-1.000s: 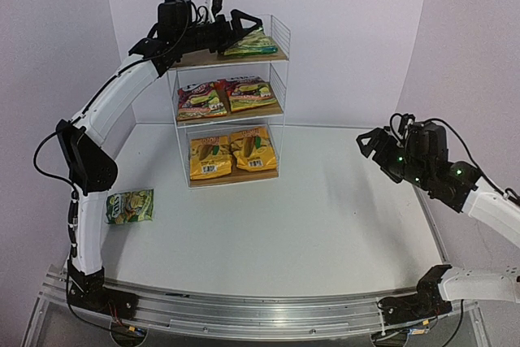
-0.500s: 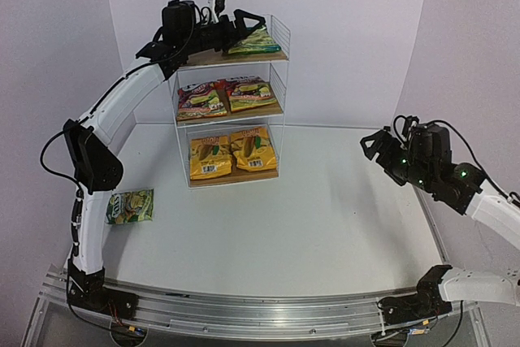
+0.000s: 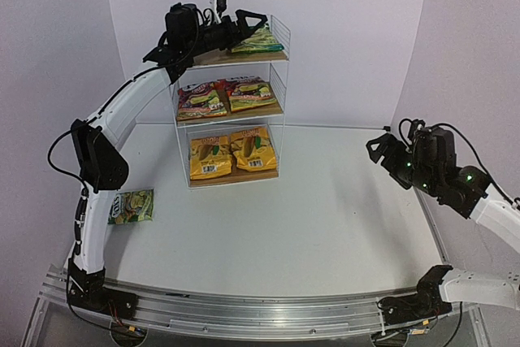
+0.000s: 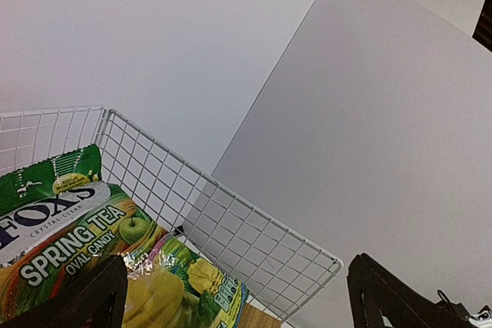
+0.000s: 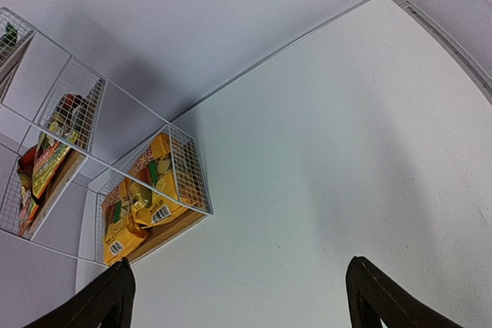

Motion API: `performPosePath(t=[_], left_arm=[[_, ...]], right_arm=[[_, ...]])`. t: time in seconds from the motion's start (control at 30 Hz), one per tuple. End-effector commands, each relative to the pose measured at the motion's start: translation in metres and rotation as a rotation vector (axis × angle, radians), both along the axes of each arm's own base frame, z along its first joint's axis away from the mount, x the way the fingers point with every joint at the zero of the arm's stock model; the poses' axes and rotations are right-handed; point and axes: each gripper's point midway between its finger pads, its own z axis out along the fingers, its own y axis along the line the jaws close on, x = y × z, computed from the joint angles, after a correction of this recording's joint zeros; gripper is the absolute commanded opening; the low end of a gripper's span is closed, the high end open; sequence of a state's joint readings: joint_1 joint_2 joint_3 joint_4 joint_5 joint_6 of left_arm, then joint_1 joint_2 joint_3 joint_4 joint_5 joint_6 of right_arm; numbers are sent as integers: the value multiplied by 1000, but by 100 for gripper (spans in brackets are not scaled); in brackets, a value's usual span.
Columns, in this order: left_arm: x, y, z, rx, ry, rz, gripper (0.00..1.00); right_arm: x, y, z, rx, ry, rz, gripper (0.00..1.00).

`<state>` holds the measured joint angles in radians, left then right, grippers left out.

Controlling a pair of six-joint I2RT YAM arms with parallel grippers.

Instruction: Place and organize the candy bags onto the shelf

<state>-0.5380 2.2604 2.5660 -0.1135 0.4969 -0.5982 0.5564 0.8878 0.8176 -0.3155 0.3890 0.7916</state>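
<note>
The white wire shelf (image 3: pixel 280 34) stands at the back of the table. One green candy bag (image 3: pixel 258 41) lies on its top board, two red-magenta bags (image 3: pixel 201 100) on the middle board and two yellow-orange bags (image 3: pixel 211 158) on the bottom one. Another green bag (image 3: pixel 130 206) lies on the table at the left. My left gripper (image 3: pixel 248 28) is open at the top tier, just over the near end of the green bag (image 4: pixel 84 251), holding nothing. At the right, my right gripper (image 3: pixel 379 149) hangs open and empty above the table, facing the shelf (image 5: pixel 188 178).
White walls close in the table (image 3: pixel 325 217) behind and on both sides. The left arm's elbow (image 3: pixel 97 160) hangs over the table's left part, above the loose green bag. The aluminium rail (image 3: pixel 244 310) with both arm bases runs along the near edge.
The left gripper has edged a little to the right along the top tier. The right arm has drawn back to the right and slightly lower. No bag has moved.
</note>
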Motion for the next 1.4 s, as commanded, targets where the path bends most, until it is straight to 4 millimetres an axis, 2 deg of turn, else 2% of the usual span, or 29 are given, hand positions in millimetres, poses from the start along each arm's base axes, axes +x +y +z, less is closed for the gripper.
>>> performPosePath(t=[0.0,0.17,0.4,0.6,0.67,0.73,0.83,0.87,0.93,0.97,1.03,1.07,1.13,1.17,1.2,1.3,1.37], left_arm=[[17,-5,-47,54,148,2,100],[6,7,-22,54,107,28,100],[-24,28,29,45,15,57,100],[-53,31,50,59,-24,16,100],[-72,24,52,77,-29,-28,100],[-103,12,61,97,-70,-86,100],[-146,-12,59,166,-109,-91,100],[-160,-13,59,179,-110,-99,100],[-181,-19,39,224,-73,-125,100],[-195,-16,35,235,-65,-131,100],[-212,-17,2,285,-3,-133,100],[-222,-19,-23,316,37,-146,100],[-255,-20,-46,320,68,-201,100],[-266,-22,-77,359,123,-214,100],[-279,-21,-99,384,176,-216,99],[-308,-18,-157,435,334,-234,99],[-318,-8,-210,473,487,-225,99]], right_arm=[[-2,-5,0,4,-1,-26,92],[-1,-4,-1,-5,4,-23,92],[4,2,-7,-19,31,-8,92],[10,11,-14,-20,64,14,92],[11,12,-14,-21,66,18,93],[11,12,-14,-26,64,19,93],[11,10,-14,-40,59,15,93],[11,9,-14,-43,56,14,93],[11,9,-12,-49,51,15,93],[11,8,-12,-53,48,14,93],[10,7,-11,-65,40,16,93],[10,6,-10,-73,38,17,93],[10,4,-12,-90,35,13,93],[10,3,-12,-97,34,12,93],[9,2,-13,-101,33,12,93],[9,2,-15,-129,33,23,93],[9,1,-18,-140,37,24,93]])
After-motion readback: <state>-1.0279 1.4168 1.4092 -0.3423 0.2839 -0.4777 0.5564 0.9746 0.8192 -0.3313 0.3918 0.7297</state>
